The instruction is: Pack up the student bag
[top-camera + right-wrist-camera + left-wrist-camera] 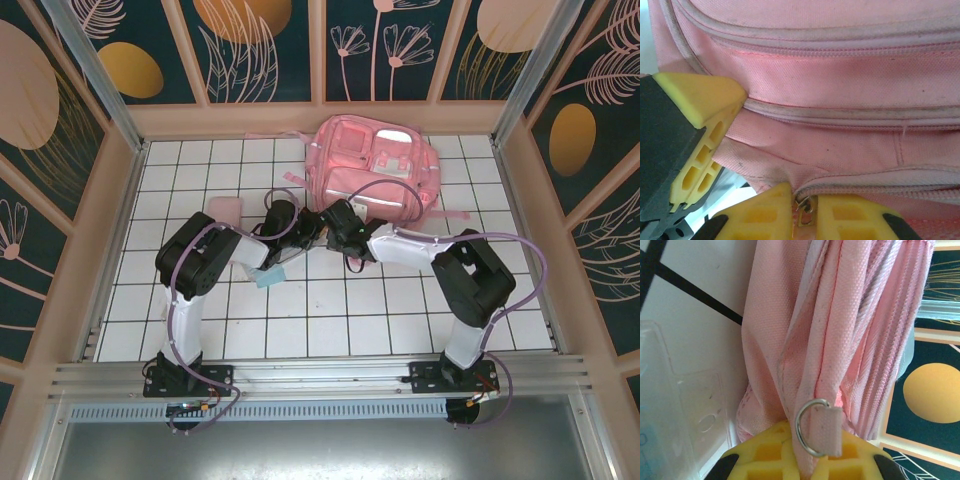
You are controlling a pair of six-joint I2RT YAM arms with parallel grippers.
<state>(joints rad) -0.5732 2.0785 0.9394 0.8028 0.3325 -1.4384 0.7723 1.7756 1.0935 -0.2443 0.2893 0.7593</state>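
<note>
The student bag (375, 160), a large pink backpack with glossy front pockets, lies at the back centre of the tiled table. Both grippers meet at its near left corner. My left gripper (308, 226) is shut on a fold of the bag's pink fabric (840, 315). A metal ring (807, 427) with a webbing tab hangs just above that gripper's (805, 462) yellow fingertips. My right gripper (807, 220) is partly open around the zipper pull (808, 210) at the end of a zip in the bag (840, 75). The left gripper's yellow finger (700, 125) stands close on the left.
A small flat pink case (225, 210) lies behind the left arm. A light blue, clear plastic item (270, 275) rests on the tiles under the left arm and appears as a translucent piece (685, 405). Dark teal walls (120, 200) with peach frames fence in the table.
</note>
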